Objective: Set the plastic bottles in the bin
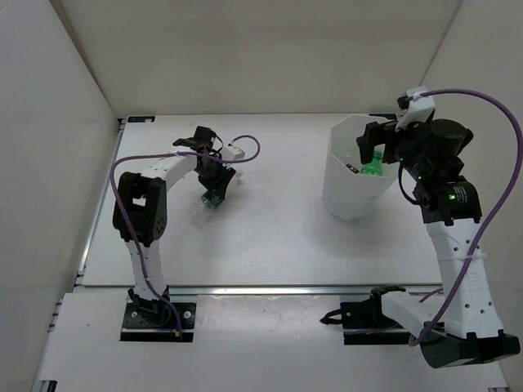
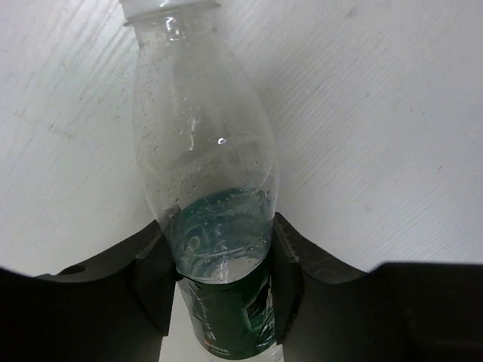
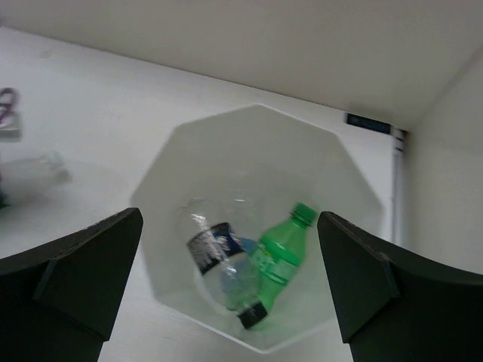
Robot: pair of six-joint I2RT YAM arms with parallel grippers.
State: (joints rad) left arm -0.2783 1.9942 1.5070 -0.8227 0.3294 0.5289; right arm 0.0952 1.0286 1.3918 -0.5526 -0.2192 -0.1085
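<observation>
Nearest the bases, the left gripper [image 2: 219, 280] pinches one clear green-labelled bottle [image 2: 207, 188] at its label, a finger pressed to each side; it lies on the table [image 1: 270, 245], left of middle, cap towards the far right. Farther off on the right stands the one white bin [image 1: 353, 175]. The right gripper [image 3: 230, 220] hangs over its rim with jaws spread wide, holding nothing. Three bottles lie in the bin: one all-green bottle [image 3: 281, 253], one dark-labelled bottle [image 3: 210, 245] and one bluish clear bottle [image 3: 235, 280]. Four bottles in all.
</observation>
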